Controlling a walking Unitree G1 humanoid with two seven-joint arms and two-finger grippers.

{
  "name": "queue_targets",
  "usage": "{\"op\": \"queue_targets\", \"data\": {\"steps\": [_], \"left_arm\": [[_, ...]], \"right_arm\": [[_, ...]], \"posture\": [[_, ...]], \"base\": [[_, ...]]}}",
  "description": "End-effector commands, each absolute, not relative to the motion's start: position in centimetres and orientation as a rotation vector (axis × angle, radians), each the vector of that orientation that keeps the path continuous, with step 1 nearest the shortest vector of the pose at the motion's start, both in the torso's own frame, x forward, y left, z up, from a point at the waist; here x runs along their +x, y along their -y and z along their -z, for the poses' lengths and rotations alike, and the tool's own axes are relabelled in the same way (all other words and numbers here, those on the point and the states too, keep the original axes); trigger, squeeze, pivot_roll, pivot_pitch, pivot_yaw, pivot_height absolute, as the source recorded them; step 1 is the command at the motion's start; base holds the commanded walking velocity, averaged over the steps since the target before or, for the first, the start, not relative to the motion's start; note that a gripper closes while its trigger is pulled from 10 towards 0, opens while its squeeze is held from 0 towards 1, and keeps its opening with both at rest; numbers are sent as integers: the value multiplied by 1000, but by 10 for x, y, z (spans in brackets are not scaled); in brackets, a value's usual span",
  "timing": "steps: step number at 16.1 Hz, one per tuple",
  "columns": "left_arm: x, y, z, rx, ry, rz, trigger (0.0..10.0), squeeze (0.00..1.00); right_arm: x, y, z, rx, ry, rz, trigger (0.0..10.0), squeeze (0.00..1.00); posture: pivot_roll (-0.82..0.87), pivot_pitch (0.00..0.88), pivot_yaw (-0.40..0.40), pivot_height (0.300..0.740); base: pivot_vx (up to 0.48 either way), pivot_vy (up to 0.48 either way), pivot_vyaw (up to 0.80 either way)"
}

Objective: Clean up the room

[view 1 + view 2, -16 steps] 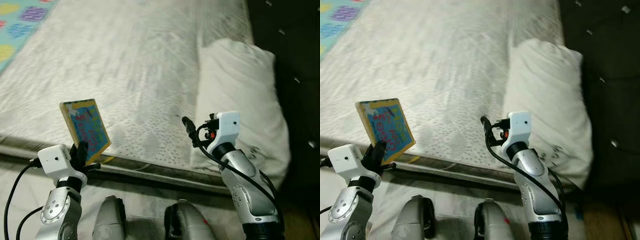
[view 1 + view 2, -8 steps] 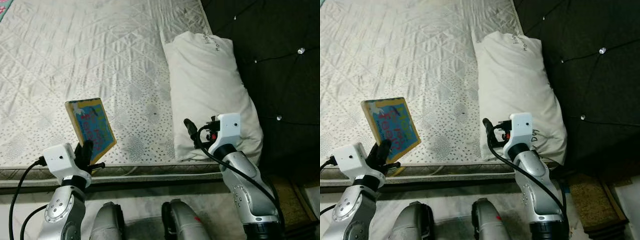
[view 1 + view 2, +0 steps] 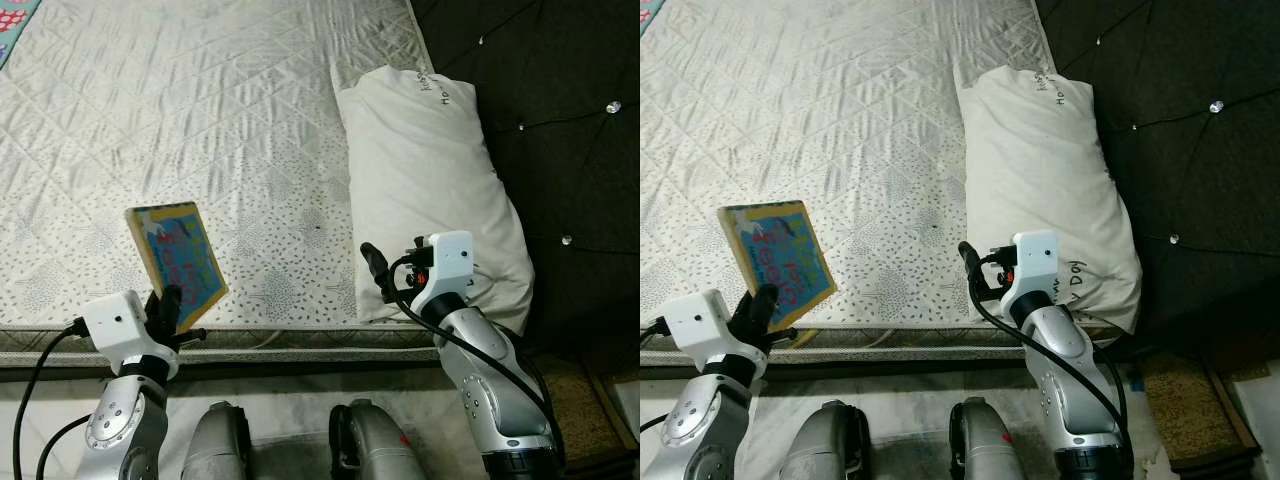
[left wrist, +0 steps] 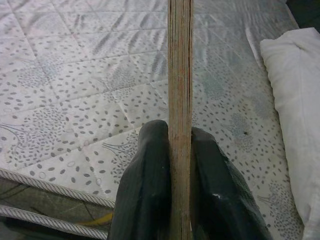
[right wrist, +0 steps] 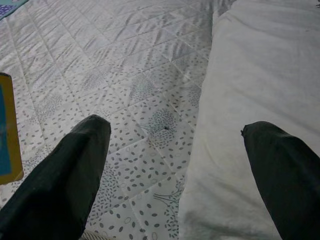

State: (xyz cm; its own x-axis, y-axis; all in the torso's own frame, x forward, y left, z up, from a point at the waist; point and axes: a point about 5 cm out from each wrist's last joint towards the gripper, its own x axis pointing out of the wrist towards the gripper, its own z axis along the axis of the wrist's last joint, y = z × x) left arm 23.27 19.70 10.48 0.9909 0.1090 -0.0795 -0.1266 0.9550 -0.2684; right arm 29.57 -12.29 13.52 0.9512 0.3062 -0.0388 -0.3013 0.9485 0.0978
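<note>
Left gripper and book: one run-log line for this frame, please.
left gripper: shut on book, upright over mattress edge | right gripper: open, empty, by pillow

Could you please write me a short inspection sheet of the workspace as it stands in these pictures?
Surface: quilted white mattress, bare across the middle; piped edge runs along the near side.
Job's things: colourful book, held upright and tilted above the near edge of the mattress.
Clutter: white pillow lying against the headboard side, with handwriting on it.
Grippers: left pincer shut on the book's edge; right pincer open, empty, over the pillow's near corner.
Cables: black cables on both wrists, hanging free.
Surroundings: dark tufted headboard to the right; brown mat on the floor beside the bed.
</note>
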Motion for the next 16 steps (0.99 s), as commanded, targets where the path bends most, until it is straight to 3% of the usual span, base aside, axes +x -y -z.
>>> {"op": "queue_targets", "data": {"steps": [1,4,8,16], "left_arm": [[230,-195,-113,-273,-30,-109,10000,0],[230,-194,-110,-280,-34,-110,10000,0],[235,-192,-110,-286,-26,-99,10000,0],[257,-186,-114,-292,15,-55,10000,0]], "right_arm": [[295,126,-133,92,-58,-299,10000,0],[300,127,-136,106,-47,-293,10000,0],[309,127,-143,107,-19,-285,10000,0],[325,134,-151,93,34,-238,10000,0]], "posture": [[-78,294,-69,680],[-76,264,-67,680],[-75,235,-60,680],[-100,129,-35,740]], "base": [[0,0,0],[0,0,0],[0,0,-580],[0,0,-50]]}}
